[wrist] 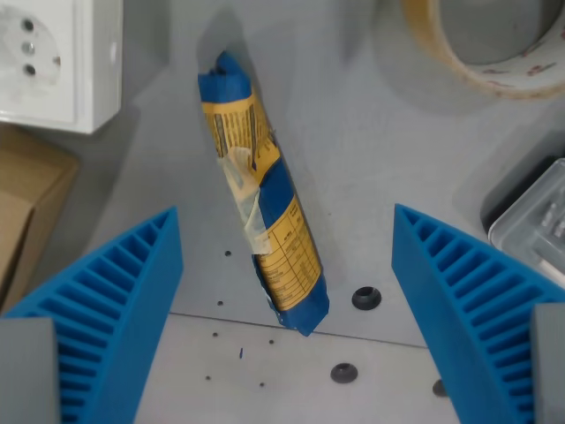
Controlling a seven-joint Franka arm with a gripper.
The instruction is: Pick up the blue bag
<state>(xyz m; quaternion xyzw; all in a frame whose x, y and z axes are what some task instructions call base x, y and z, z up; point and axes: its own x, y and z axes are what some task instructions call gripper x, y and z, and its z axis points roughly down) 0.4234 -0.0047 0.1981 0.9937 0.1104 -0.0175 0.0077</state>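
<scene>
Bag: blue bag [261, 198], crinkled, yellow-labelled, taped, lies diagonally on grey table [371, 177].
Gripper [287, 269]: ribbed blue fingers [124, 291] wide apart, flanking the bag's lower end, not touching.
Room: objects on both sides.

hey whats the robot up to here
The gripper hangs open over a grey table, its two blue ribbed fingers spread to either side of a blue bag with yellow labels. The bag lies flat between them, not yet touched or lifted. Around it sit a white socket box, a tape roll, a cardboard box and a clear plastic container.
</scene>
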